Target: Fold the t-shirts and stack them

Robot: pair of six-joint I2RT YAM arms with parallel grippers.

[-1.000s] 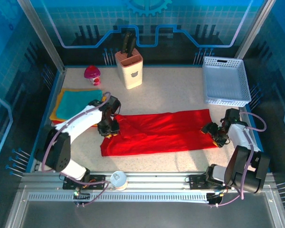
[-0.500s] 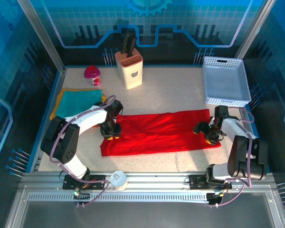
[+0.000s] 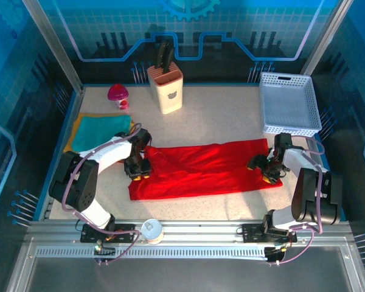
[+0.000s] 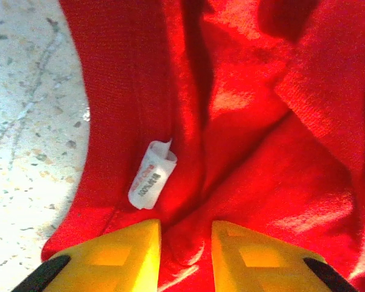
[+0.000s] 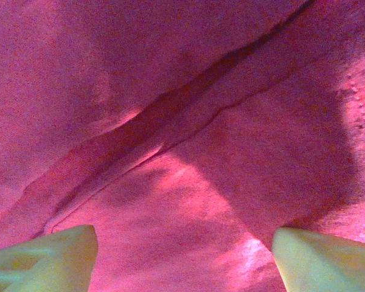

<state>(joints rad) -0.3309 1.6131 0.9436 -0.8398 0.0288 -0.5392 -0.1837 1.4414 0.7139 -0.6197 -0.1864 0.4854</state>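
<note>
The folded t-shirts (image 3: 100,132), teal on top, sit at the surface's left edge. The left hand (image 4: 185,243) is closing over a fold of the red t-shirt (image 3: 201,169) beside its white label (image 4: 151,175). The shirt lies spread mid-surface; the right hand (image 3: 264,169), spread wide, hangs over its right end.

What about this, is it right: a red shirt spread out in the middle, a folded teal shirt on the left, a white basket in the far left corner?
Not quite: the white basket stands in the far right corner, as the top external view shows. The red shirt does lie spread out in the middle, the folded teal shirt on the left.
</note>
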